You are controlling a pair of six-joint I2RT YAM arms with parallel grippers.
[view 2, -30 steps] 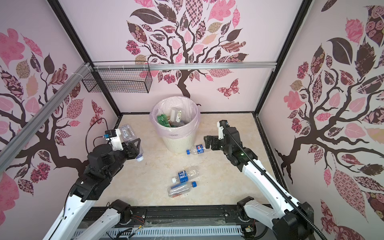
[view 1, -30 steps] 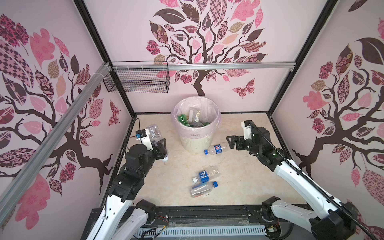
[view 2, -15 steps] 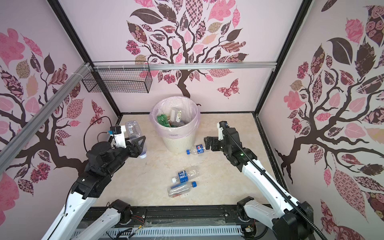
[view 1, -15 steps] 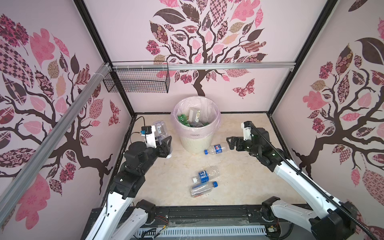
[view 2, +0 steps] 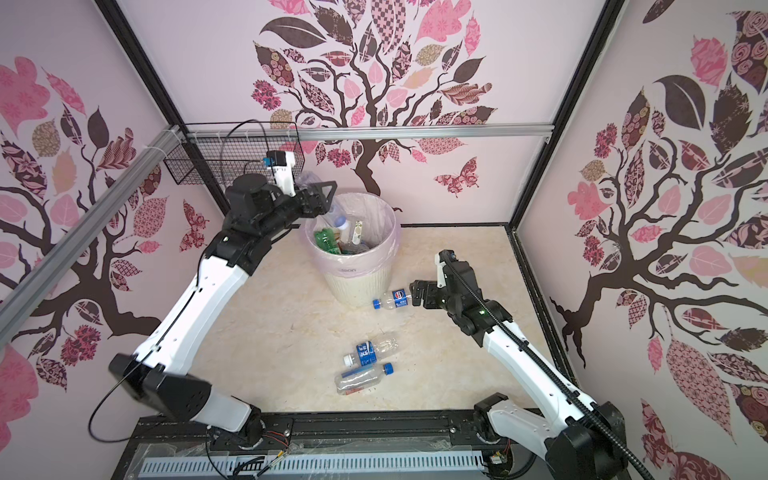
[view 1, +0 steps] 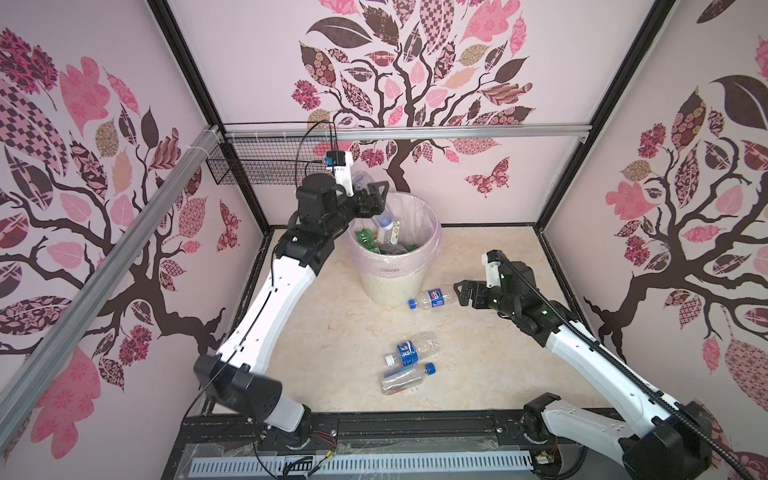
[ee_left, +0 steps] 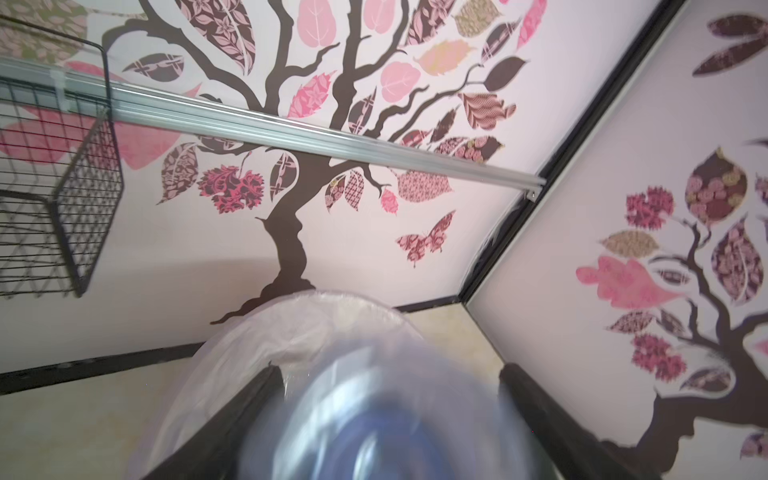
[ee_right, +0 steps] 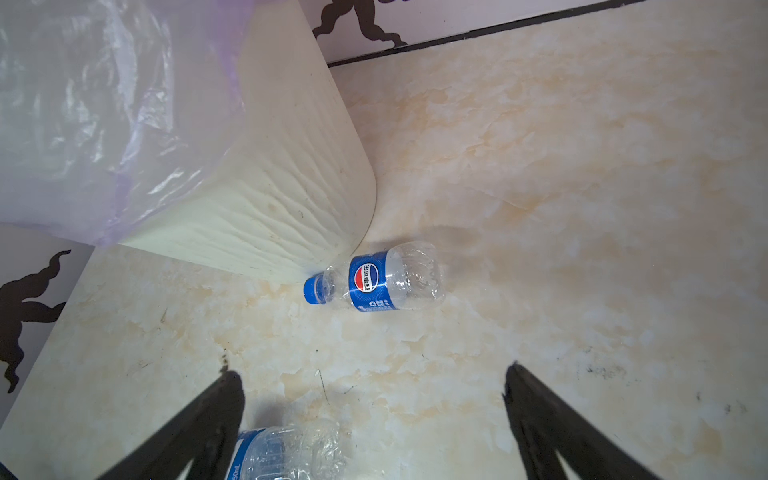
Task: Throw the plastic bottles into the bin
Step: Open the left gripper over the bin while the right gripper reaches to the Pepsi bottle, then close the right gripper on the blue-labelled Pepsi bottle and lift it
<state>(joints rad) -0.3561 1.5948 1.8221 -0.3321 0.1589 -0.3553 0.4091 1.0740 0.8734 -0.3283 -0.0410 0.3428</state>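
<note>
My left gripper [view 1: 376, 198] [view 2: 325, 195] hangs over the left rim of the cream bin [view 1: 390, 286] [view 2: 357, 286], its jaws spread. A clear bottle [view 1: 383, 219] [view 2: 338, 220] slips down out of them into the bin, a blur in the left wrist view [ee_left: 386, 424]. Green and clear bottles [view 1: 368, 241] lie inside. My right gripper [view 1: 459, 293] [ee_right: 372, 372] stands open and empty, low over the floor to the right of a blue-labelled bottle [view 1: 432, 298] [ee_right: 374, 282] lying against the bin's base.
Two more clear bottles [view 1: 409, 353] [view 1: 405, 377] lie side by side on the marble floor toward the front; one of them [ee_right: 286, 453] shows beside a right finger. A black wire basket [view 1: 257, 166] hangs on the back-left wall rail.
The left arm swung up from the left wall to the bin with the bottle, then its jaws opened and the bottle began to drop. The right arm barely moved.
</note>
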